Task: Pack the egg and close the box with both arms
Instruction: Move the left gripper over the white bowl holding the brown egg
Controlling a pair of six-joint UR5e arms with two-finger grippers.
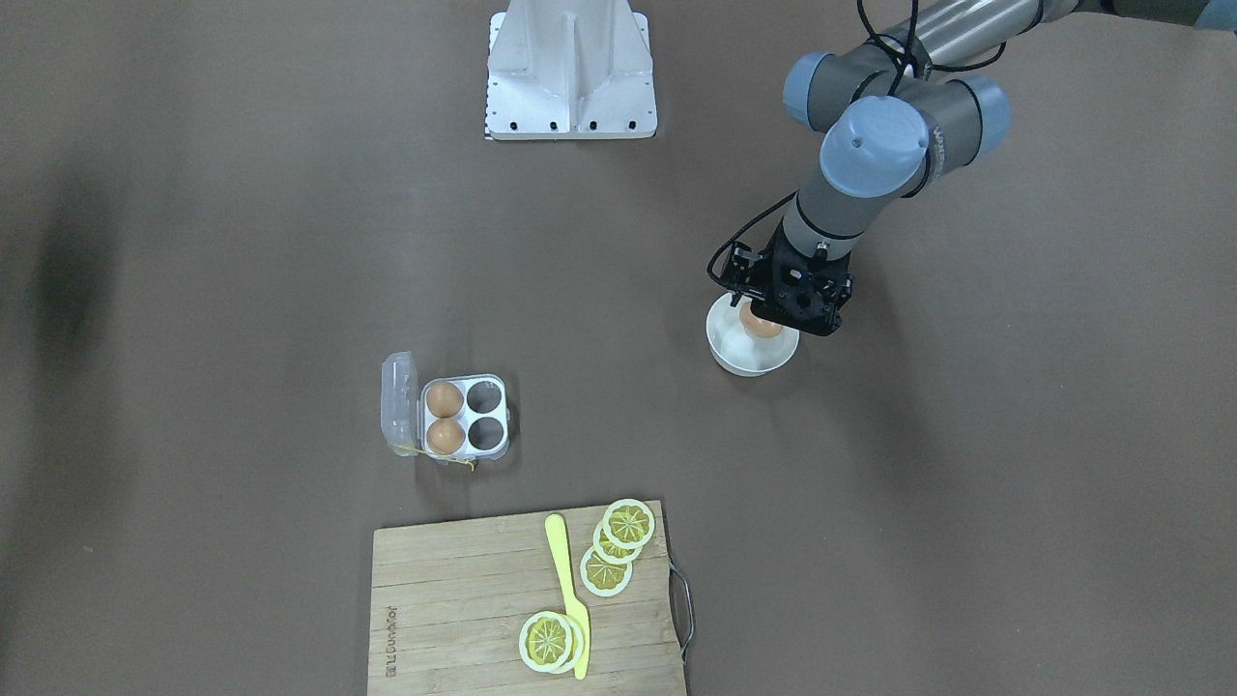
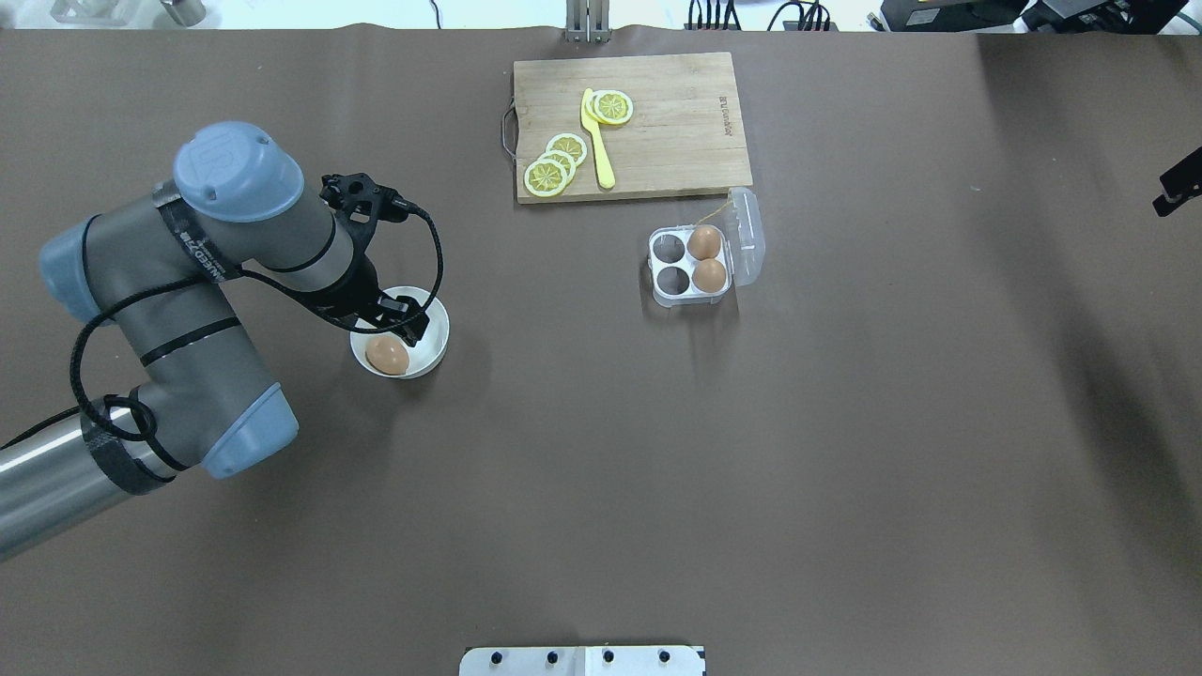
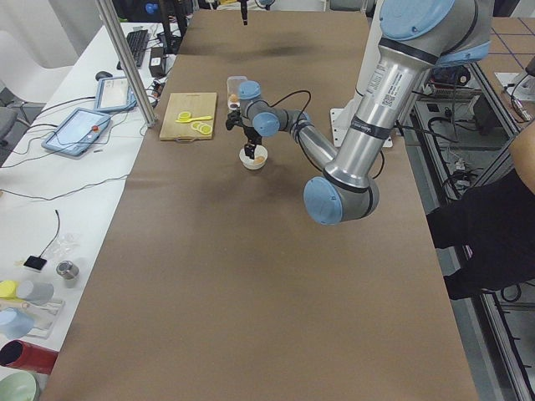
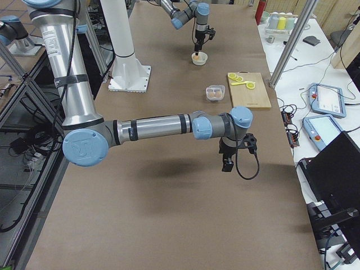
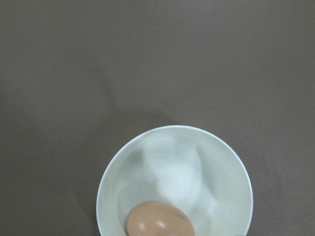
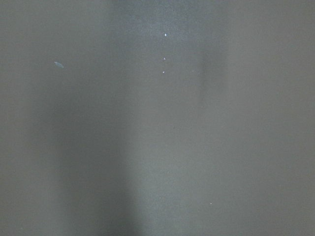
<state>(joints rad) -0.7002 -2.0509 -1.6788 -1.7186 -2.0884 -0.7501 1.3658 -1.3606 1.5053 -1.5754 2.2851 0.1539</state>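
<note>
The egg [image 2: 387,355] lies in a round white bowl [image 2: 434,340] at the table's left; it also shows in the front view [image 1: 762,325] and the left wrist view [image 5: 160,221]. My left gripper [image 2: 396,319] hangs just above the bowl, jaws spread, touching nothing. The box [image 2: 690,264] stands open, lid [image 2: 747,235] folded back, with two brown eggs in its cells by the lid and two empty cells. My right gripper [image 2: 1178,186] hovers far right, over bare table; it is open.
A wooden cutting board [image 2: 676,131] with lemon slices [image 2: 556,165] and a yellow knife [image 2: 597,141] lies behind the box. The robot's white base [image 1: 570,68] stands at the near table edge. The right wrist view shows only brown table.
</note>
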